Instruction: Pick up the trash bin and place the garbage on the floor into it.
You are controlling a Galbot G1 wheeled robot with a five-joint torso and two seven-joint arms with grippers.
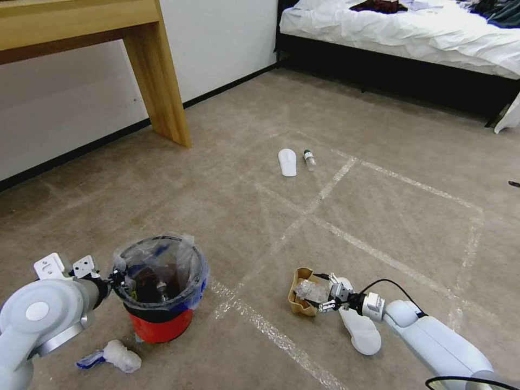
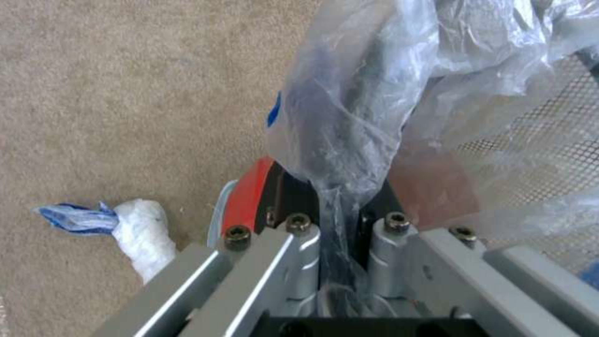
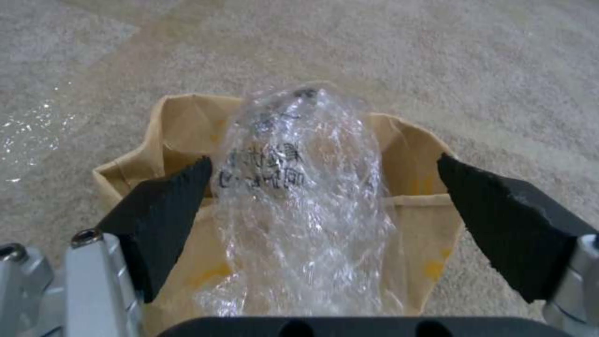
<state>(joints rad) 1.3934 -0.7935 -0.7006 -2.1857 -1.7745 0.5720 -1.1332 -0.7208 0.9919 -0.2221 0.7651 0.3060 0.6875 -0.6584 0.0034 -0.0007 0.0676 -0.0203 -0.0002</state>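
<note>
The trash bin (image 1: 161, 319), a red bucket lined with a crinkled clear bag, stands upright at the lower left of the head view. My left gripper (image 1: 115, 279) is shut on its near rim and liner; the left wrist view shows the left gripper (image 2: 340, 220) pinching plastic beside the red wall (image 2: 246, 199). Over at the right, my right gripper (image 1: 324, 298) hangs open around a brown paper bag (image 1: 299, 303). In the right wrist view its fingers (image 3: 165, 210) straddle crinkled clear plastic (image 3: 306, 187) lying on the bag (image 3: 181, 126).
A white slipper (image 1: 360, 327) lies under my right arm. Another slipper (image 1: 287, 162) and a bottle (image 1: 309, 159) lie farther ahead. Crumpled white paper (image 1: 118, 356) sits by the bin. A wooden table leg (image 1: 162, 81) and a bed (image 1: 406, 38) border the floor.
</note>
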